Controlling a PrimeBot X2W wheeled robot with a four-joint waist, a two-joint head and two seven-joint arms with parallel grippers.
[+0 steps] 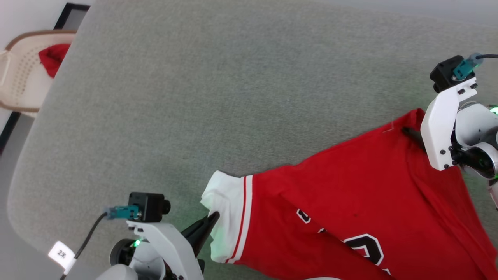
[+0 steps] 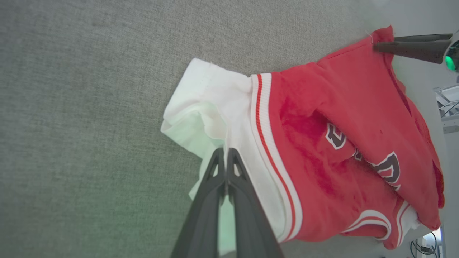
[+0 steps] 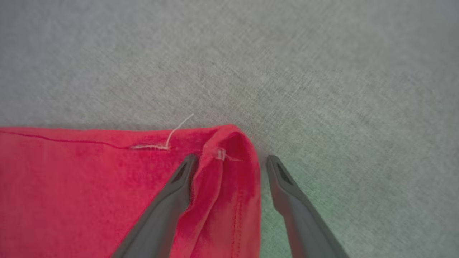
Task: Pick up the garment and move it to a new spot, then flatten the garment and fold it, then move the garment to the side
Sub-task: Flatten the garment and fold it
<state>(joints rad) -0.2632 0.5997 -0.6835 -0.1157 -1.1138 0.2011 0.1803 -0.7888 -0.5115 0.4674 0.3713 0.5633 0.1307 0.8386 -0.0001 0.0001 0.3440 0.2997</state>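
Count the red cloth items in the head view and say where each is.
2. The large red white-sleeved jersey T-shirt lies on the grey fabric surface, lower right; a small red cloth bundle sits in the cream perforated basket, upper left. Others may be hidden.

Even bright light, slight wrist-cam blur

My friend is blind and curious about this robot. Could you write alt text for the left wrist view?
The robot's left hand, two dark fingers pinched shut, grips the white sleeve of a red jersey lying crumpled on a grey fabric surface. At the top right, the right hand sits open at the jersey's red corner.
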